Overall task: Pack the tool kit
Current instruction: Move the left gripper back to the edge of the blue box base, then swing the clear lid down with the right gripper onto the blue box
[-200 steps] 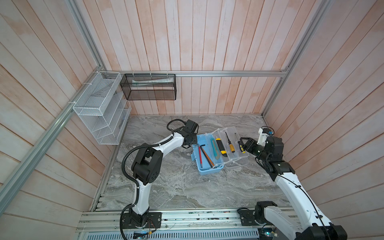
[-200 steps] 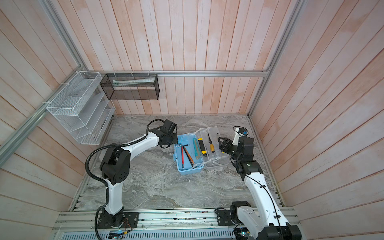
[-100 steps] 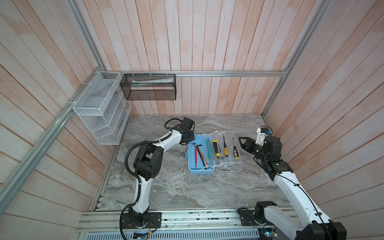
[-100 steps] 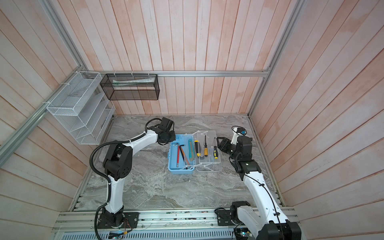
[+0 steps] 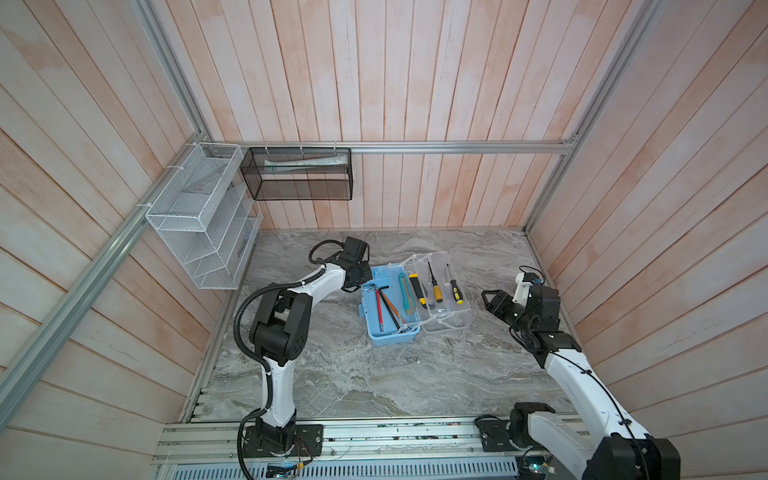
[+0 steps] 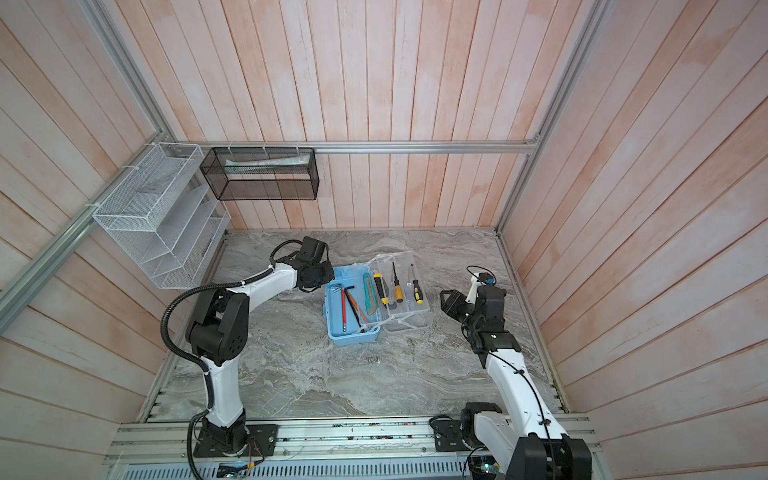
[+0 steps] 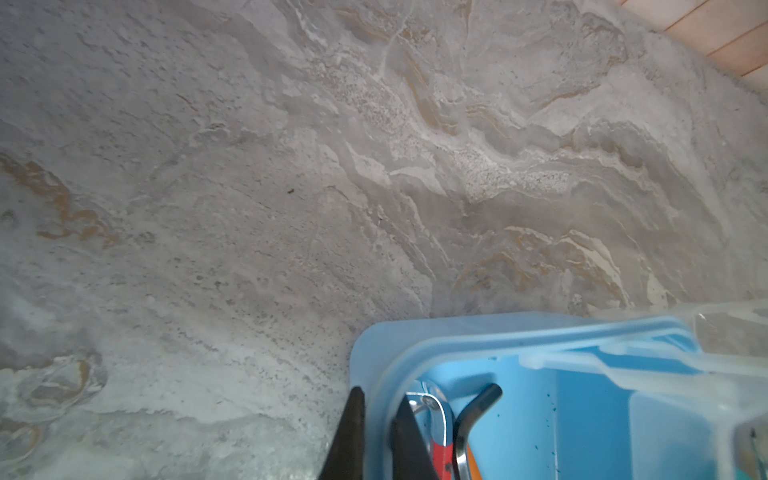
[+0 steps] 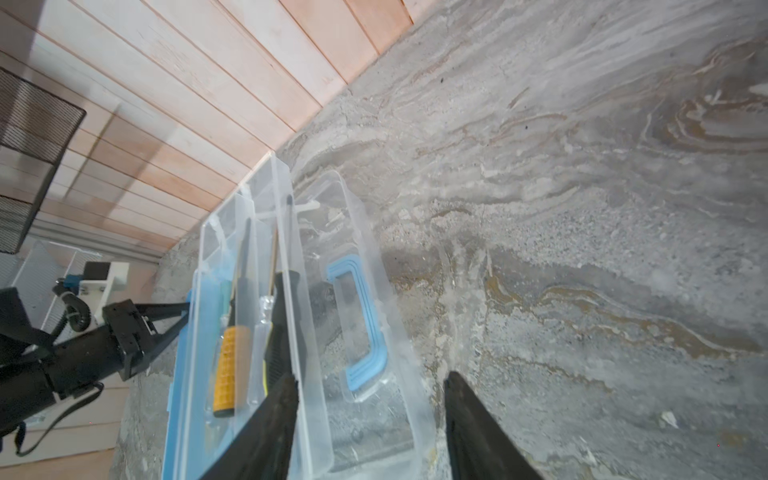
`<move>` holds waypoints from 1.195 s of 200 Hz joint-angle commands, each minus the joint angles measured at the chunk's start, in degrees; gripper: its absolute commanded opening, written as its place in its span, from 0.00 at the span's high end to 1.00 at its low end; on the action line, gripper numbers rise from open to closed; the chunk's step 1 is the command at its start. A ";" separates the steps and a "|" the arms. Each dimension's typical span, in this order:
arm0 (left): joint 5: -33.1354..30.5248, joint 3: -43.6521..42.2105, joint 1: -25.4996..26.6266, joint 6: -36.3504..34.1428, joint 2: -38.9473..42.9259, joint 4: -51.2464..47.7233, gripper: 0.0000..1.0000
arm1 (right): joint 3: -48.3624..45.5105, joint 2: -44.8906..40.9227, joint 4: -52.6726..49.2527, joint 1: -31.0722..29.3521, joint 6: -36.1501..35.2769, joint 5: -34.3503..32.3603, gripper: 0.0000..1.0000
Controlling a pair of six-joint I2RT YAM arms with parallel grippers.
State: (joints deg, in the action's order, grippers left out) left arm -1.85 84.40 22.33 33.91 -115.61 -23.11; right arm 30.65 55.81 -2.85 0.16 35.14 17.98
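Marble tabletop (image 5: 374,374) — left gripper (image 7: 379,399) just clamped onto blue toolbox (image 7: 457,328) rim, bracing it; tools (image 5: 417,286) already inside; right gripper (image 8: 370,376) jaws apart, clear lid (image 8: 345,232) right ahead — probably lid-closing next.

open blue toolbox (image 5: 392,337), tools (image 5: 379,309) inside

Both top views look steeply down on your whole cell from overhead; wrist cameras peer close past the left gripper (image 7: 379,395) and right gripper (image 8: 372,374) at the shared blue toolbox (image 5: 392,338).
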 commanded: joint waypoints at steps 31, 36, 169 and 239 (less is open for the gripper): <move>1.03 -2.38 -0.44 0.97 1.66 2.92 1.00 | -5.62 4.67 4.93 0.10 -0.46 11.21 0.51; 1.11 -2.55 -0.44 0.98 1.78 3.11 1.00 | -5.83 5.26 5.41 -0.07 -0.66 11.69 0.52; 4.41 -6.84 0.39 3.00 5.30 7.27 1.00 | -2.57 15.18 8.59 -6.54 -2.29 1.39 0.67; 4.40 -7.13 1.50 3.23 5.60 7.60 1.00 | -0.62 21.30 10.04 -6.59 -3.32 2.80 0.76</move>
State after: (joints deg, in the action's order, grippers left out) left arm 0.82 77.82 22.46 36.69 -112.27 -16.69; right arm 28.56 75.44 6.11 -6.20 32.69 20.45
